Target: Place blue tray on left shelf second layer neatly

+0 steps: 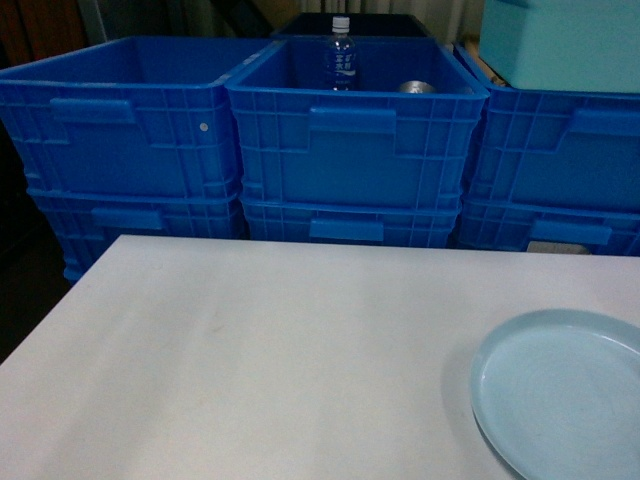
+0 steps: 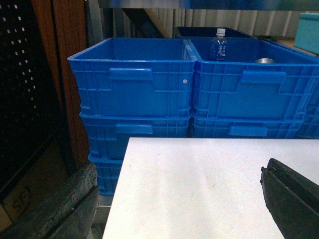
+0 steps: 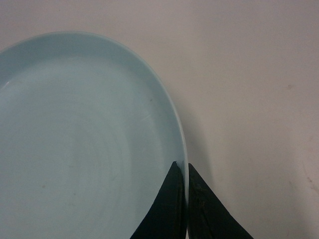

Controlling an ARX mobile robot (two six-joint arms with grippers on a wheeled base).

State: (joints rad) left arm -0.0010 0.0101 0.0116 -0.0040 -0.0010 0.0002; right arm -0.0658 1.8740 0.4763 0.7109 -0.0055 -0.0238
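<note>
The blue tray [image 1: 560,395], a pale sky-blue shallow dish, lies on the white table [image 1: 250,350] at the front right corner. In the right wrist view the blue tray [image 3: 84,139] fills the left side. My right gripper [image 3: 182,168] is shut on its right rim, one finger inside the dish and one outside. My left gripper [image 2: 179,199] is open over the table's left part with nothing between its fingers. A shiny metal rail [image 2: 199,3] crosses above the crates; I cannot tell whether it belongs to the left shelf. Neither gripper shows in the head view.
Deep bright-blue crates [image 1: 120,130] stand stacked in rows right behind the table's far edge. The middle crate [image 1: 355,140] holds a water bottle [image 1: 341,55] and a metal can [image 1: 415,87]. A teal box [image 1: 565,40] sits on the right crates. A brown panel [image 2: 60,74] stands at left.
</note>
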